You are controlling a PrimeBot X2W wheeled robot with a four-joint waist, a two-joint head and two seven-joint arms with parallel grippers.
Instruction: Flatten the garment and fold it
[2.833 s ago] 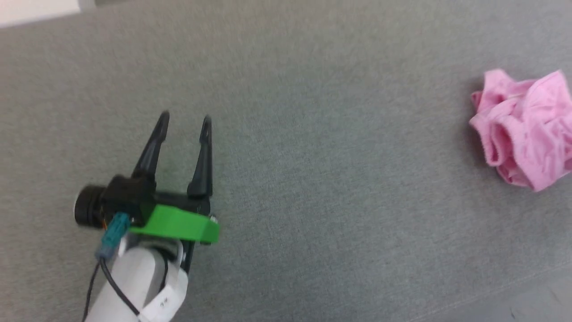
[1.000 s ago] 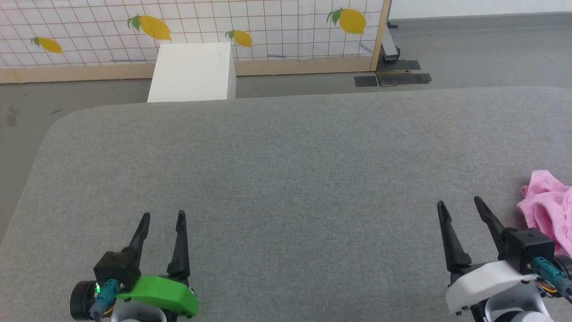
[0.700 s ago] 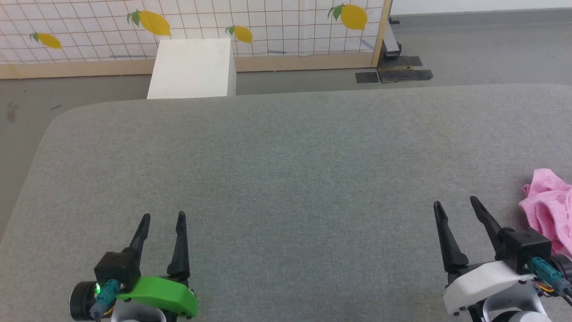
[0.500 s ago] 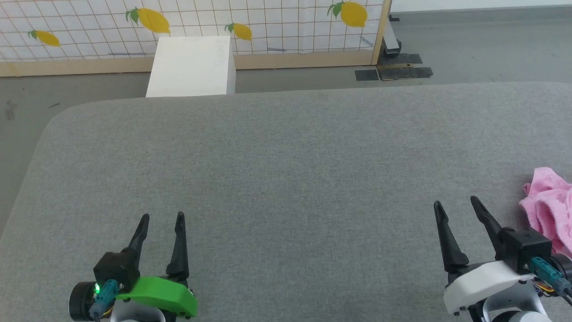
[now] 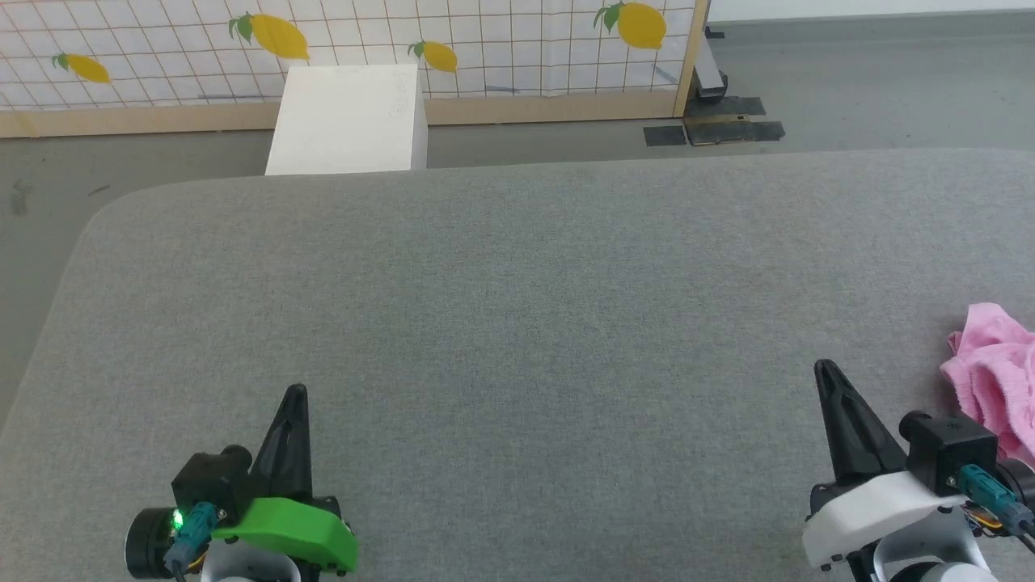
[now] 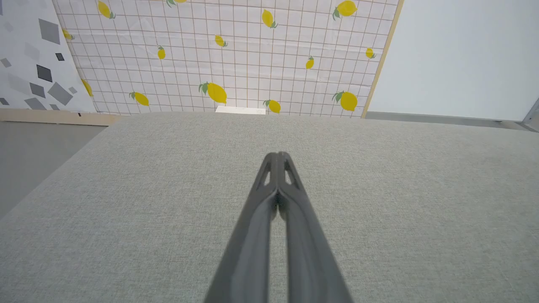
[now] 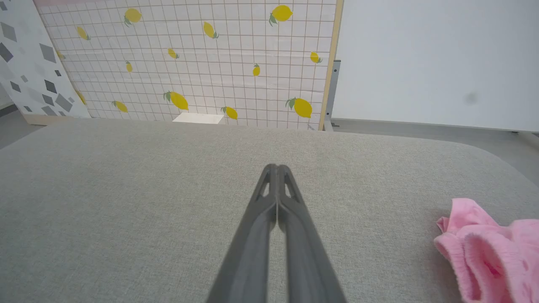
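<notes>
Staged test lab: grey padded table (image 5: 517,323), lemon-print backdrop screen (image 5: 517,40), bare grey floor (image 5: 889,81).

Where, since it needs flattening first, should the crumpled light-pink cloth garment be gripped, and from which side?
Probably the light-pink garment by its rounded left-edge fold, nearest the right gripper. Approach from the robot's left, jaws opened: that fold stands proud of the grey padded surface.
</notes>
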